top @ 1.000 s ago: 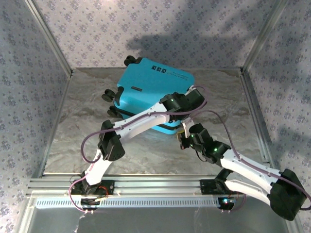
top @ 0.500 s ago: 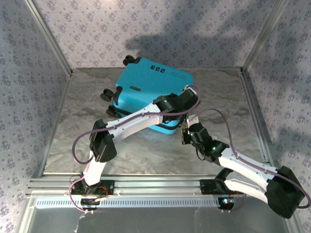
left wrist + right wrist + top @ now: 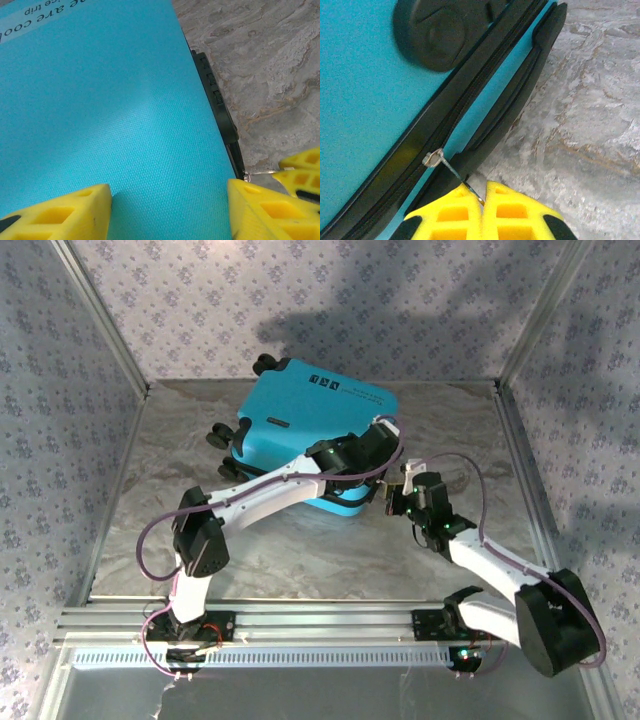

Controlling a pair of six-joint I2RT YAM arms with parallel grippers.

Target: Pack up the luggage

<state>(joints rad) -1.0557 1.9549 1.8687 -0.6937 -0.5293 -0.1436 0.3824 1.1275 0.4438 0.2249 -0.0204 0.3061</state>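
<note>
The turquoise luggage (image 3: pixel 300 415) lies flat and closed on the table, wheels to the left. My left gripper (image 3: pixel 360 478) rests over the lid's near right corner. In the left wrist view its yellow fingers stand apart, left gripper (image 3: pixel 170 200) open, with bare turquoise shell (image 3: pixel 110 100) between them and nothing held. My right gripper (image 3: pixel 395 500) is at the luggage's near right edge. In the right wrist view the right gripper (image 3: pixel 482 192) is shut on the thin metal zipper pull (image 3: pixel 452 171), which leads to the slider (image 3: pixel 432 158) on the black zipper track.
A black side handle (image 3: pixel 520 100) and a round black foot (image 3: pixel 435 35) sit on the luggage's side by the zipper. Grey marbled tabletop (image 3: pixel 300 550) lies free in front. Patterned walls and metal frame rails (image 3: pixel 520 470) close in the sides.
My right gripper has moved away from the bases and slightly right along the luggage's edge, still shut on the zipper pull. The left arm has shifted a little left over the lid.
</note>
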